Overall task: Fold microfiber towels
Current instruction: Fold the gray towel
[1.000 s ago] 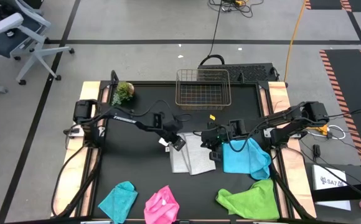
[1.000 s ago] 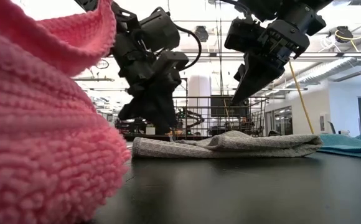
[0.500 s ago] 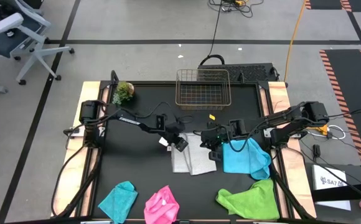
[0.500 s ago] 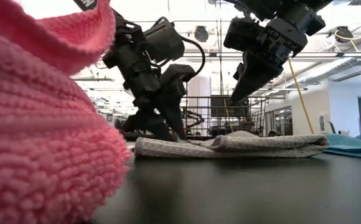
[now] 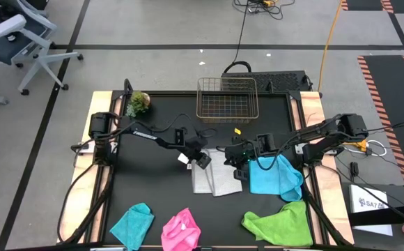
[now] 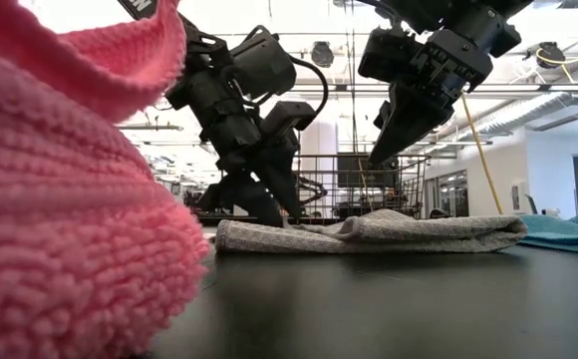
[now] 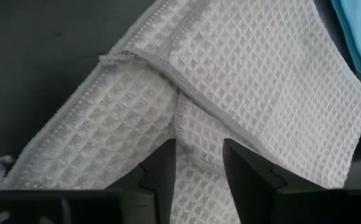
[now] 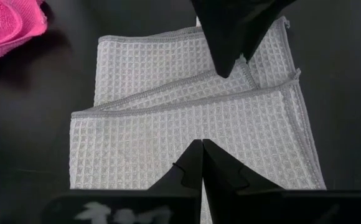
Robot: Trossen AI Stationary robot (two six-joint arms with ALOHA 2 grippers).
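White towel [image 5: 214,177]: folded waffle-weave cloth, mid-table, just left of the sky blue towel [image 5: 275,176].
Left gripper [image 7: 199,163]: fingers spread, lowered onto the white towel's upper left corner, straddling a fold.
Right gripper [image 8: 201,155]: fingers pressed together, hovering above the towel's right edge.

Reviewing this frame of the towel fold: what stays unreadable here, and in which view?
- Low view: the hot pink towel fills the picture's left, hiding the table behind it.
- High view: whether the left gripper touches the white towel is too small to tell.
- Left wrist view: the white towel's far edges are cut off.
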